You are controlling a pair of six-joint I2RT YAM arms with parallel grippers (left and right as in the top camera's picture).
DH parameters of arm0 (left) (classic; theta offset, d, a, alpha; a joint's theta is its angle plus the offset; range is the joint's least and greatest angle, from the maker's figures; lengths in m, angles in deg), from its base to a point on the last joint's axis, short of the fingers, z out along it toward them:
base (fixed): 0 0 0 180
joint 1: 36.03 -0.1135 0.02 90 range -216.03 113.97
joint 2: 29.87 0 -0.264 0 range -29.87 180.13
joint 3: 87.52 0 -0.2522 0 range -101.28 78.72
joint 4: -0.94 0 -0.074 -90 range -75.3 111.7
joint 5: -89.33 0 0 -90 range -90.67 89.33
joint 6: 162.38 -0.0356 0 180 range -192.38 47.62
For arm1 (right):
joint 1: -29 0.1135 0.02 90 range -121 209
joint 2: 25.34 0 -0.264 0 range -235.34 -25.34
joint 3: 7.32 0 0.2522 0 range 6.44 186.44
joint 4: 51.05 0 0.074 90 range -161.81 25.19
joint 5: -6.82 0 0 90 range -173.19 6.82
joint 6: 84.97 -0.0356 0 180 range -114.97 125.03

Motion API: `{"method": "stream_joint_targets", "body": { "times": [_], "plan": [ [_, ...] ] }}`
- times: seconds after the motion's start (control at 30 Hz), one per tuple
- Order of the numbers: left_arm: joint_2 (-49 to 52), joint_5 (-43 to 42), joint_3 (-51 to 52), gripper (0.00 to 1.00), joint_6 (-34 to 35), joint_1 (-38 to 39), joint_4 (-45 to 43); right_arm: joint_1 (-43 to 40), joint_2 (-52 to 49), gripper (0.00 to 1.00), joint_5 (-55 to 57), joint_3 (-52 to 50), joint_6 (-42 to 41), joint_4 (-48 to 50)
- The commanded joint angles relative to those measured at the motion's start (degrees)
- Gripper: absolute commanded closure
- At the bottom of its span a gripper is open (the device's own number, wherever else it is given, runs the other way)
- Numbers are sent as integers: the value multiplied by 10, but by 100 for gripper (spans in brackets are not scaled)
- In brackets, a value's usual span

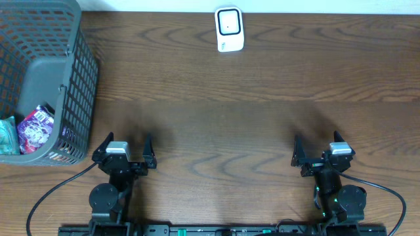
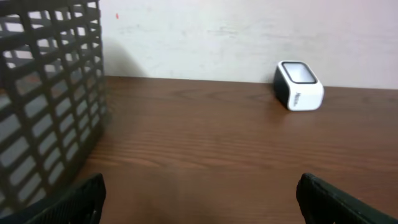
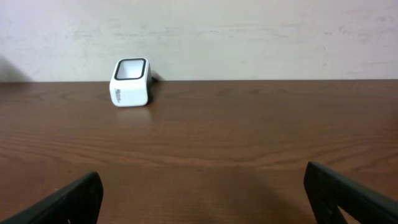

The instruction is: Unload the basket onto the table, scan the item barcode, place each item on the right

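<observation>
Arms: both parked at near desk edge, bases side by side, cables trailing off behind.
Left end effector (image 1: 125, 150): fingers spread wide, nothing between them; sits just right of basket's near corner, prob. so it can reach in w/o crossing the other arm.
Right end effector (image 1: 323, 151): also spread wide, empty, well apart from the left one; faces open wood w/ a straight line to the scanner.
Desk (image 1: 230, 118): dark wood grain, bare across the middle (room to carry an item over, I'd judge).
Basket (image 1: 62, 72): grey mesh, far-left area, upright, open top; holds the stock to be scanned.
Items (image 1: 36, 128): a purple/dark printed packet lies in basket's near end, a teal packet beside it at the left frame edge; a white barcode label visible on the purple one from above. Which one is meant, can't tell.
Scanner (image 1: 230, 29): small white box w/ dark window, at far edge by the wall, centre; window tilts up and toward the arms in both wrist views, so a barcode would be shown to it from the near side.
Stage (judgement): nothing picked yet; first step looks like left arm reaching into basket for a packet.
</observation>
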Motion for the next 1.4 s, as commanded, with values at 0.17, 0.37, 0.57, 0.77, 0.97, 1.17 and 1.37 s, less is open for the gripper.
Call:
{"method": "stream_joint_targets", "body": {
  "times": [0.17,0.37,0.57,0.77,0.97,1.17,1.37],
  "plan": [
    [-3,-193,8,2,215,-3,2,-4,4,1,3,-1,-1,-2],
    [-3,-256,7,2,215,-3,-137,-4,4,1,3,-1,-2,-2],
    [-3,-217,-31,2,214,-3,-254,-4,4,1,3,-1,-1,-2],
    [37,-110,-135,2,130,-3,-233,-4,4,1,3,-1,-2,-2],
    [206,-9,-361,2,54,-3,54,-4,4,1,3,-1,-2,-2],
    [418,-106,-596,2,21,-3,339,-4,4,1,3,-1,-1,-2],
    [502,-118,-653,2,21,-3,386,-4,4,1,3,-1,-1,-2]
  ]
}}
